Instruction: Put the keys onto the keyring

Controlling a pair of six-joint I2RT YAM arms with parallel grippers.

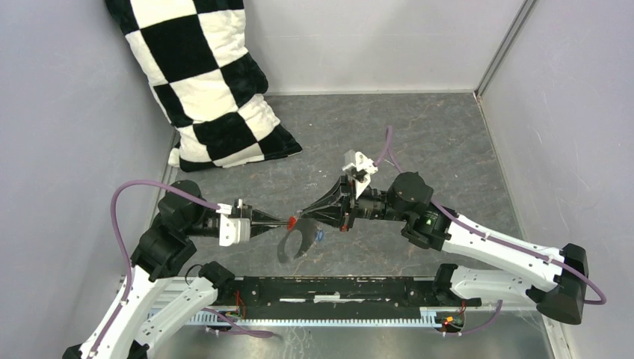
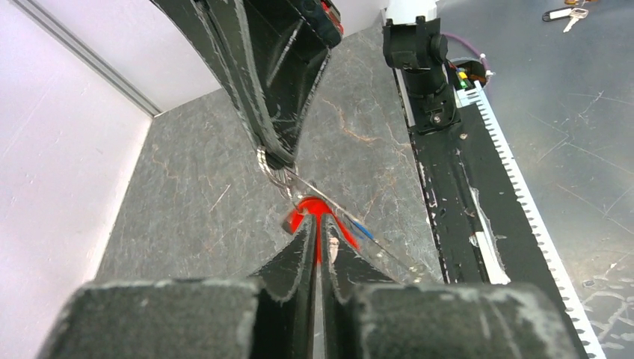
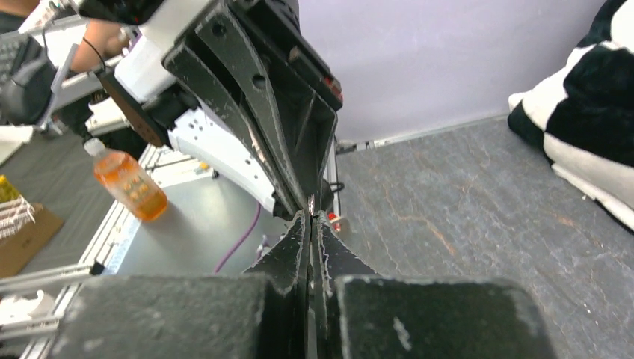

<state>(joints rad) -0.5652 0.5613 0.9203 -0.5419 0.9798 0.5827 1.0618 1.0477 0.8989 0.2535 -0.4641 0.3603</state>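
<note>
Looks like threading step, centre frame: left jaws opening by red key, right jaws pinch keyring. Next probably needs hole aligned with band.

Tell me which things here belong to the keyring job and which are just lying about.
Job: red key, blue key, keyring, left gripper, right gripper.
Lying about: checkered pillow, orange bottle, spare keys off the table.
</note>
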